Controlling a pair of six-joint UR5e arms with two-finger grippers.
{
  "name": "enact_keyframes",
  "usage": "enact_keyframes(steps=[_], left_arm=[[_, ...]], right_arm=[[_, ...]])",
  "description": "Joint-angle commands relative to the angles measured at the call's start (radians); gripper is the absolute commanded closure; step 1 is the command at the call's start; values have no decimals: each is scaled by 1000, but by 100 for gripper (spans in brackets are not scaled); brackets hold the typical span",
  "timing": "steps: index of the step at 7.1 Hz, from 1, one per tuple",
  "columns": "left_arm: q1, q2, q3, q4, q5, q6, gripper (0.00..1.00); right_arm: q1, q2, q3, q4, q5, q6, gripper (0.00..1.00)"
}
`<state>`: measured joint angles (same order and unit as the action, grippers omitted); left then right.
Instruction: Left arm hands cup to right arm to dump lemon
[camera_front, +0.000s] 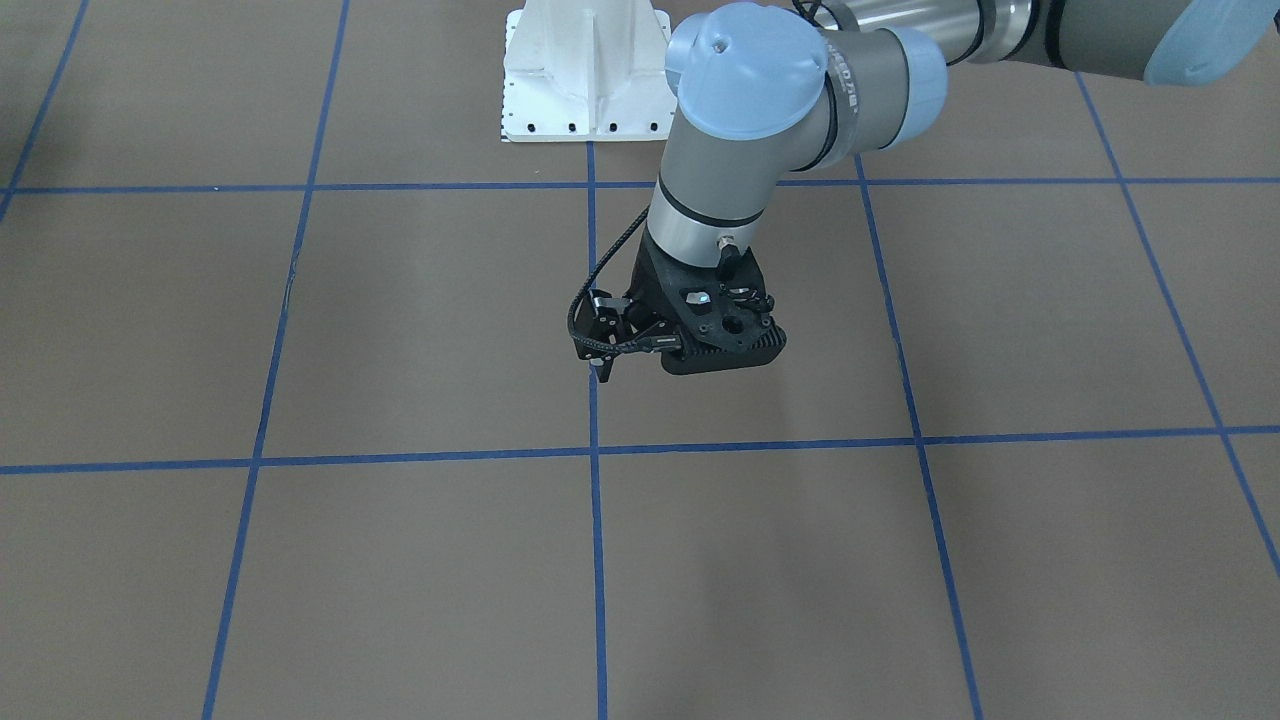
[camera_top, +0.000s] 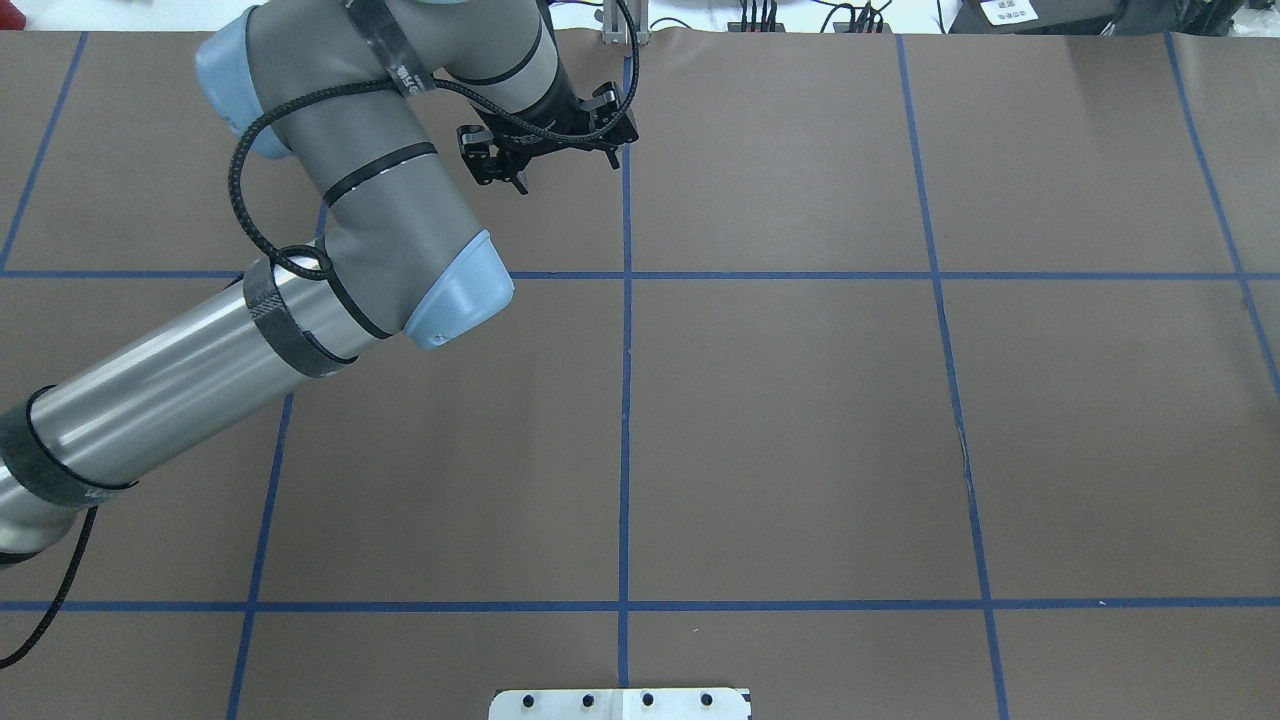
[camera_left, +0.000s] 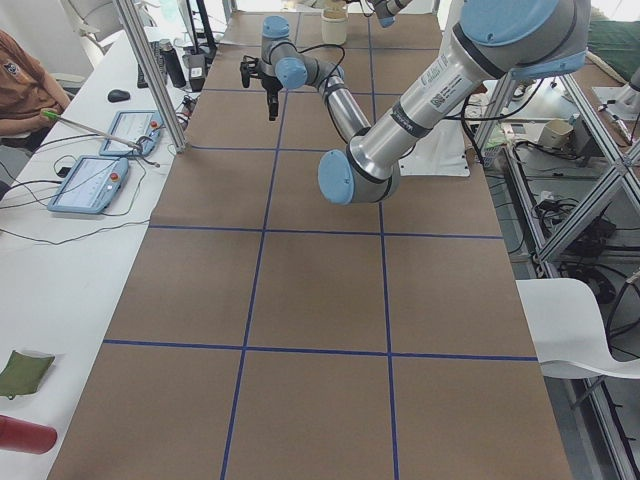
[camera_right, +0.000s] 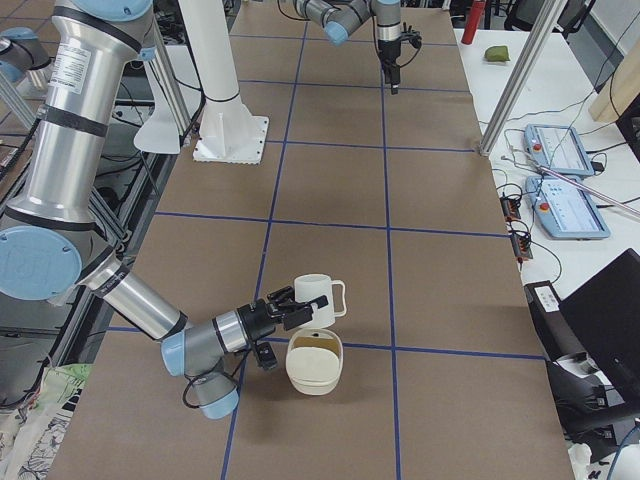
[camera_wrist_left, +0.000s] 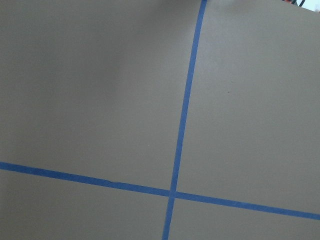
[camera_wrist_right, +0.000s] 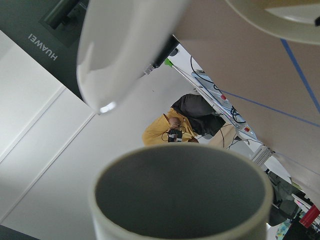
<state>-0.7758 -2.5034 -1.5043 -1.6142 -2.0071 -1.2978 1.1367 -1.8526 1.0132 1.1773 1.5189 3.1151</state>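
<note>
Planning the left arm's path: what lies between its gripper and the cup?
Between the left gripper and the cup lies only bare, blue-taped table, shown in the exterior right view.

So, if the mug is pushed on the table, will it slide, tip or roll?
The mug looks like glazed ceramic, so it is probably stiff, smooth enough to slide, and breakable if dropped. Its inside shows empty in the right wrist view, so it is likely light. Its handle should stop rolling.
</note>
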Motion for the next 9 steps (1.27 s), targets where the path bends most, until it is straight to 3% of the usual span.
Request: enact_keyframes(steps=[1, 9], left_arm=[[4, 0, 1, 0, 5, 0, 0], [7, 3, 1, 0, 27, 0, 0]], right_arm=[[0, 1, -1, 10, 0, 16, 82], [0, 4, -10, 70, 4, 160, 78]])
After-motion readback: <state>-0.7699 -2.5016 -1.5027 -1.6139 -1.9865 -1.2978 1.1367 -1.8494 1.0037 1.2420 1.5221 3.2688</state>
